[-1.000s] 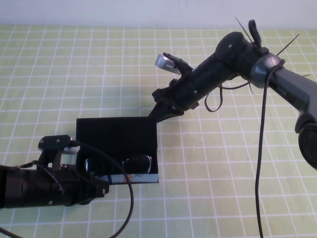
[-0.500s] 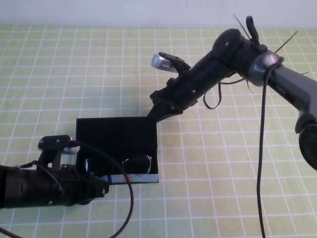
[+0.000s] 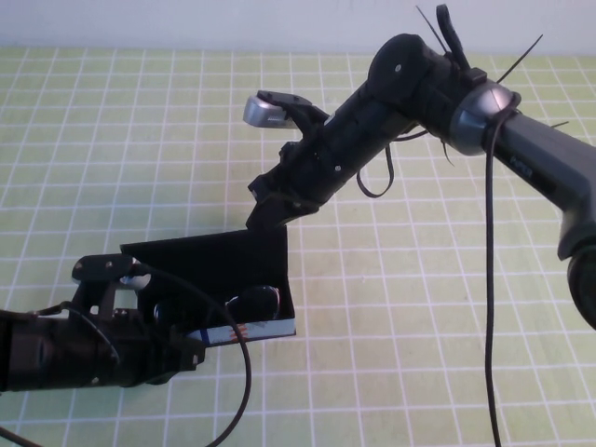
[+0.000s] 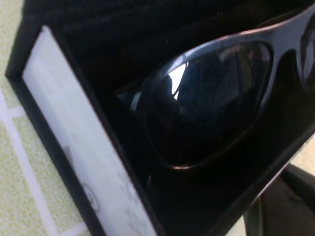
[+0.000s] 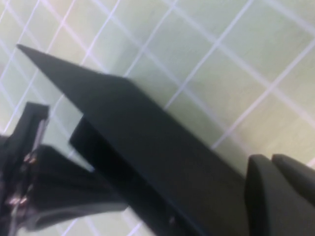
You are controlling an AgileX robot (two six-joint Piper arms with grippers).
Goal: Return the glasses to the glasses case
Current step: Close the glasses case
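Observation:
The black glasses case (image 3: 250, 330) sits at the front left of the mat, white printed strip toward me; the strip also shows in the left wrist view (image 4: 74, 142). The black glasses (image 3: 256, 303) lie inside it, one lens close up in the left wrist view (image 4: 211, 98). My right gripper (image 3: 265, 212) is shut on the far right corner of the lid (image 3: 209, 261) and holds that edge raised, so the lid slants over the case. The lid slants across the right wrist view (image 5: 162, 147) beside the right gripper (image 5: 273, 160). My left gripper (image 3: 163, 321) is at the case's left end.
The green chequered mat (image 3: 419, 326) covers the table. The right arm (image 3: 410, 84) reaches in from the right over the far half, with a black cable (image 3: 486, 279) hanging down from it. The left arm (image 3: 65, 354) lies along the front left.
My right gripper has moved up and to the left, and the lid's far edge has risen from lying flat behind the case to a slant. The left arm has not moved.

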